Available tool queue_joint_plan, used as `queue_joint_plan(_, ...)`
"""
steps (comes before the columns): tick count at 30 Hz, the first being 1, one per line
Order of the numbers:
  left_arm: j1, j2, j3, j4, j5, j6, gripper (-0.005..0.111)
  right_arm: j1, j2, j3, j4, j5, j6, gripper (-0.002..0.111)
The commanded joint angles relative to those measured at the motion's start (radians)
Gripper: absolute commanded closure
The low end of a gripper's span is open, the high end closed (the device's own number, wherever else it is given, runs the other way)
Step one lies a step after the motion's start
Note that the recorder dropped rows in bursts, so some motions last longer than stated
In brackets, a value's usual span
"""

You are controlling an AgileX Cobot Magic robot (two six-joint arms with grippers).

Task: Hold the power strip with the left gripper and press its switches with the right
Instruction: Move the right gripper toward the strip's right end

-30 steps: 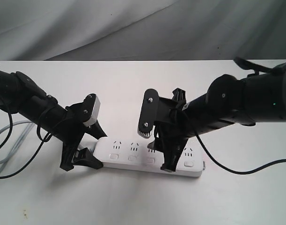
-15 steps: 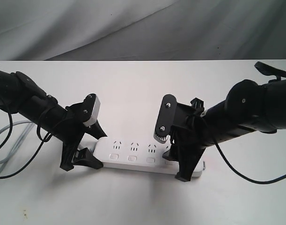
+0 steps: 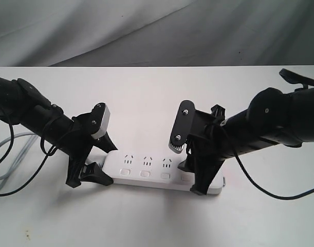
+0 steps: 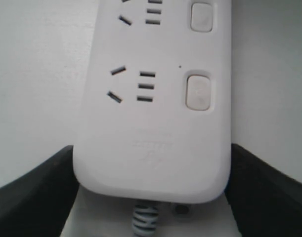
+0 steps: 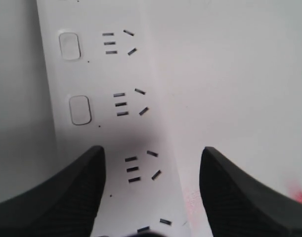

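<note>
The white power strip [image 3: 146, 172] [image 4: 155, 123] [image 5: 116, 123] lies flat across the table's near middle, its grey cord [image 3: 13, 140] [image 4: 146, 219] leaving at the left end. My left gripper [image 3: 109, 164] [image 4: 151, 148] holds the strip's left end, one black finger against each long side. The right gripper [image 3: 186, 169] [image 5: 153, 153] hangs open over the strip's right end. Its lower finger [image 3: 198, 188] rests on the front edge in the switch row; the white-edged wrist housing is raised. Four switches [image 3: 126, 172] [image 4: 198, 92] [image 5: 80, 109] show in the exterior view; the rest sit hidden under that arm.
White table [image 3: 157, 92] with a grey cloth backdrop [image 3: 146, 31] behind its far edge. Loose black cables [image 3: 2, 175] loop off the left arm at the left edge. A black cable [image 3: 270, 189] from the right arm trails over the table at the right.
The right gripper has slid to the right along the strip, from about the third and fourth sockets to the right end, then settled there. The left gripper and strip have stayed put.
</note>
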Motion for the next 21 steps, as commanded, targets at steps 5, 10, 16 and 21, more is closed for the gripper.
queue_joint_plan(5, -0.003, 0.0, -0.002, 0.026, -0.012, 0.001, 0.039, -0.006, 0.04, 0.007, 0.027, -0.023, 0.001, 0.055)
queue_joint_plan(10, -0.003, 0.0, -0.002, 0.026, -0.012, -0.001, 0.039, -0.006, 0.04, 0.007, 0.028, -0.043, -0.001, 0.055)
queue_joint_plan(16, -0.003, 0.0, -0.002, 0.026, -0.012, -0.001, 0.039, -0.006, 0.04, 0.007, 0.032, -0.026, -0.001, 0.055)
queue_joint_plan(21, -0.003, 0.0, -0.002, 0.026, -0.012, 0.001, 0.039, -0.006, 0.04, 0.007, 0.032, -0.01, -0.001, 0.055)
